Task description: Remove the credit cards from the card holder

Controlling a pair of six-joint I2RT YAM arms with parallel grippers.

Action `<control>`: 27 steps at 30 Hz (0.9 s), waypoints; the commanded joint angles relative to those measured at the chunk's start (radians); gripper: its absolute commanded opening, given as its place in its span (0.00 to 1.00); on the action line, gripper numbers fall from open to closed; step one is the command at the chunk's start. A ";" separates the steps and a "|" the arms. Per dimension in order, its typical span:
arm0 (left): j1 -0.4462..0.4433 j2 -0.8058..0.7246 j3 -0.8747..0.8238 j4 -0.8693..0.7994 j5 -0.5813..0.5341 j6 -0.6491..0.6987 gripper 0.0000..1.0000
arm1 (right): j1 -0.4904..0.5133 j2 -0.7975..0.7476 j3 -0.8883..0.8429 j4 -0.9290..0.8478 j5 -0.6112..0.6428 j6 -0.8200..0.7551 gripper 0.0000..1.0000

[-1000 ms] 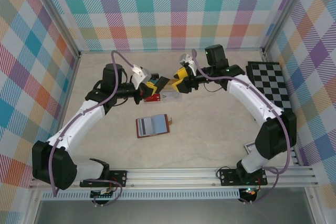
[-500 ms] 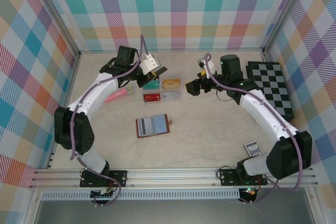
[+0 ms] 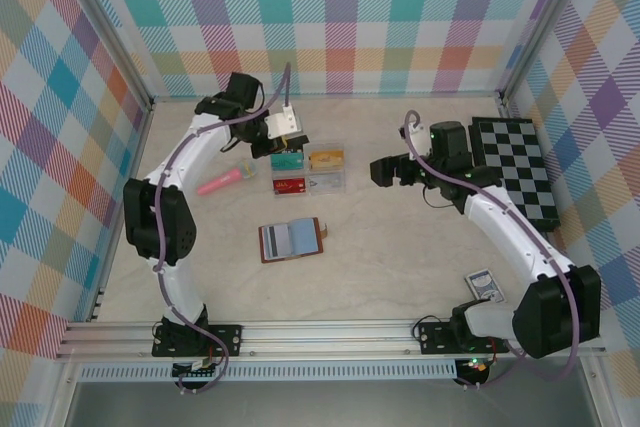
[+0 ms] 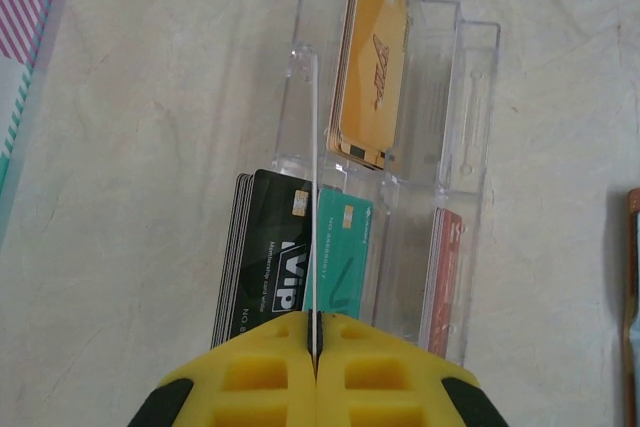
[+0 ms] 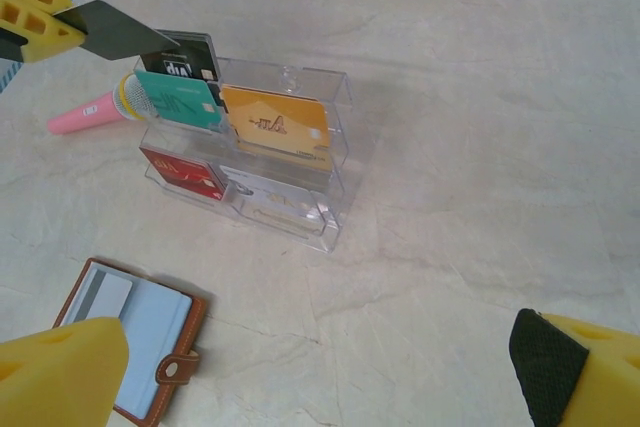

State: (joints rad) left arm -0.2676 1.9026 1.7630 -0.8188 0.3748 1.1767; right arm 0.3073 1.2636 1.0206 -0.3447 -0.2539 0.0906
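With left pincer [image 4: 313,322] clenched on a grey card [image 5: 115,32], edge-on over the clear box [image 4: 478,147], line up with a free slot, lower straight, then let go. Send the spread-open right pincer [image 3: 381,172] to the card holder [image 3: 292,239] lying open on the bench [image 3: 400,247].

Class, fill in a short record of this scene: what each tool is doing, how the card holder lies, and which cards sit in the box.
Left tool: shut on a grey card, close to the clear box
Right tool: open, holding nothing
Card holder: lying open, apart from both tools
Clear box: holds teal card, orange card, red card, black card
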 commanded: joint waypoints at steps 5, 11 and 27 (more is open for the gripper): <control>0.014 0.082 0.085 -0.082 -0.035 0.099 0.00 | -0.003 -0.053 -0.029 -0.015 -0.024 0.050 1.00; 0.013 0.087 0.079 -0.037 -0.072 0.096 0.00 | -0.002 -0.075 -0.033 -0.026 -0.030 0.045 1.00; 0.013 0.123 0.104 -0.034 -0.114 0.108 0.02 | -0.002 -0.114 -0.048 -0.036 -0.021 0.045 1.00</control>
State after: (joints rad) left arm -0.2657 2.0068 1.8370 -0.8604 0.2661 1.2705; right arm 0.3073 1.1763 0.9829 -0.3756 -0.2623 0.1242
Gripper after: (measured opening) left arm 0.040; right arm 0.997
